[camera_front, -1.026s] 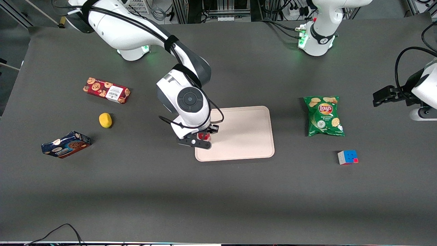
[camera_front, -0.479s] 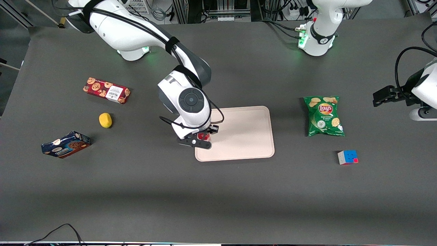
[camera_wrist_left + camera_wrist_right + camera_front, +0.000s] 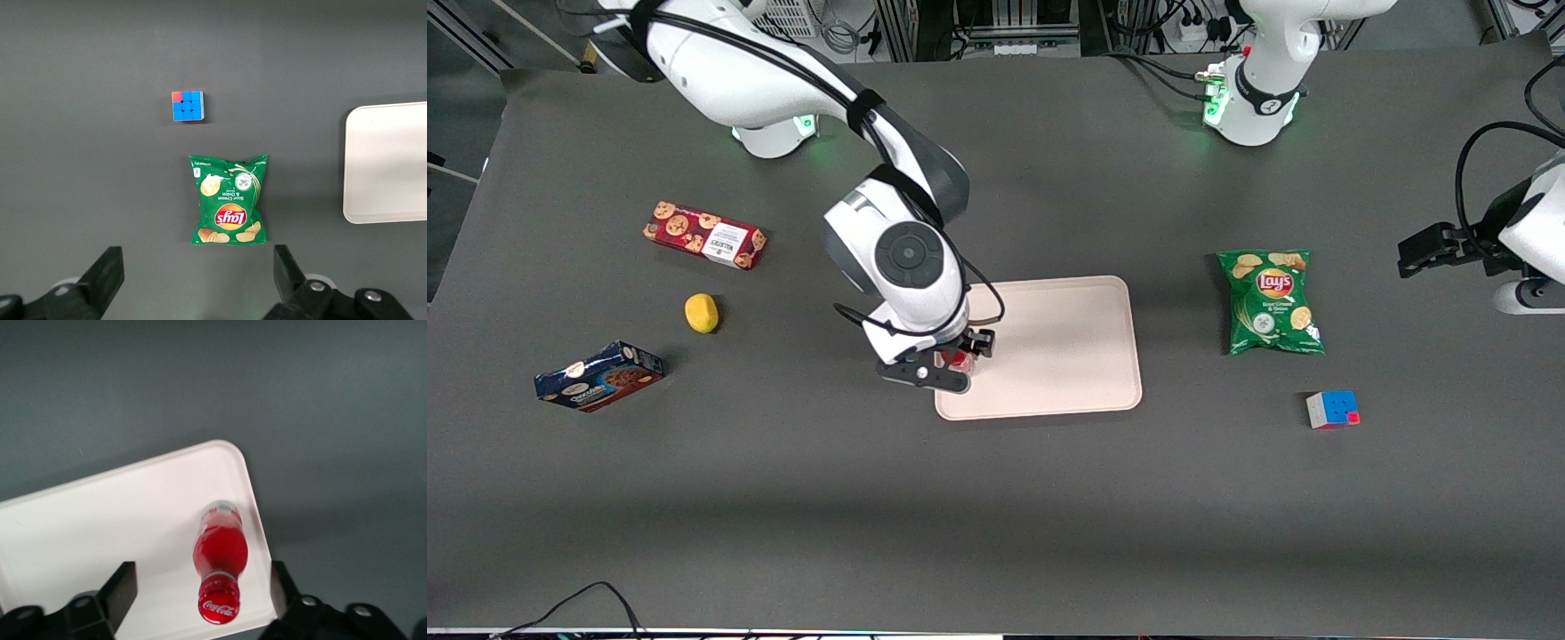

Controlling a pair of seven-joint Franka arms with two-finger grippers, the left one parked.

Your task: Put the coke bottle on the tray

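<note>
The bottle (image 3: 220,570) stands upright on the tray (image 3: 100,520), close to the tray's corner at the working arm's end (red cap up, base on the tray). The end effector (image 3: 953,360) hangs directly above it with its fingers (image 3: 120,590) spread wide, clear of the bottle on both sides. From the tray, a lemon (image 3: 702,313) lies on the table (image 3: 996,498) at nine o'clock, a chip bag (image 3: 1270,302) at three o'clock.
</note>
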